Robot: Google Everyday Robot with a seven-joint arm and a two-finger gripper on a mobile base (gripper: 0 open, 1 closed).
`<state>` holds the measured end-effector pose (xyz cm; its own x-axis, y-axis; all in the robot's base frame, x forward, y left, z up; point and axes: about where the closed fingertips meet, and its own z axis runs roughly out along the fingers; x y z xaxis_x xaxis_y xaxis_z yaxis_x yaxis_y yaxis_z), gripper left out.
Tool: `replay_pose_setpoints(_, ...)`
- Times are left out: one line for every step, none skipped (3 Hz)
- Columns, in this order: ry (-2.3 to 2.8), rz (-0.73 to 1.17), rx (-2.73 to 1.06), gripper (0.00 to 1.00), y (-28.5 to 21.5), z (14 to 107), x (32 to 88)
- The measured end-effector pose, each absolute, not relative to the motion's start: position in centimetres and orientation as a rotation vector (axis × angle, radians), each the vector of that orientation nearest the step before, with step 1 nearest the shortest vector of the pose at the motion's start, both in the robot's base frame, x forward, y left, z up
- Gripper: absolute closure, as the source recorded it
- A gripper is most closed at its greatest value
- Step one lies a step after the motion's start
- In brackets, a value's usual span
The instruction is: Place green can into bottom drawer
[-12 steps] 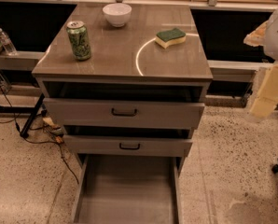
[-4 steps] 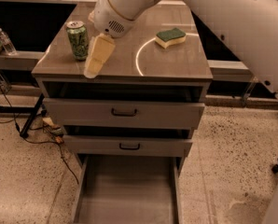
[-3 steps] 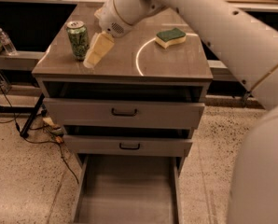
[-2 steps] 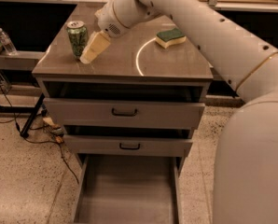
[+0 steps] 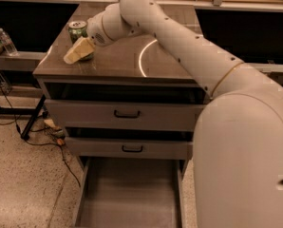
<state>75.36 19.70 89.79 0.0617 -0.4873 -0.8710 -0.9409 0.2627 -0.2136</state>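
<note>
The green can (image 5: 78,30) stands upright near the cabinet top's (image 5: 122,63) left front corner, the gripper (image 5: 76,52) against its front. The bottom drawer (image 5: 132,194) is pulled out, grey floor showing.

The gripper (image 5: 78,51), matt cream plastic, sits against the shiny metal green can (image 5: 77,30) on the glossy, light-catching table (image 5: 122,64); smooth white arm (image 5: 189,51) shell, matt grey bottom drawer (image 5: 132,198), speckled floor (image 5: 23,184)

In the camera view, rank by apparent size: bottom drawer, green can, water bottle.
Largest: bottom drawer, by far. Then green can, though the gripper, at the can, hides part of it; water bottle smallest.
</note>
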Motion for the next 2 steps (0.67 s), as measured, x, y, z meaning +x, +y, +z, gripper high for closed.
replay_pose_setpoints(1.545,0.651,-1.267,0.34,22.01,89.06,76.87)
replay_pose_setpoints(1.512,0.686,-1.209,0.57,23.01,89.28,77.26)
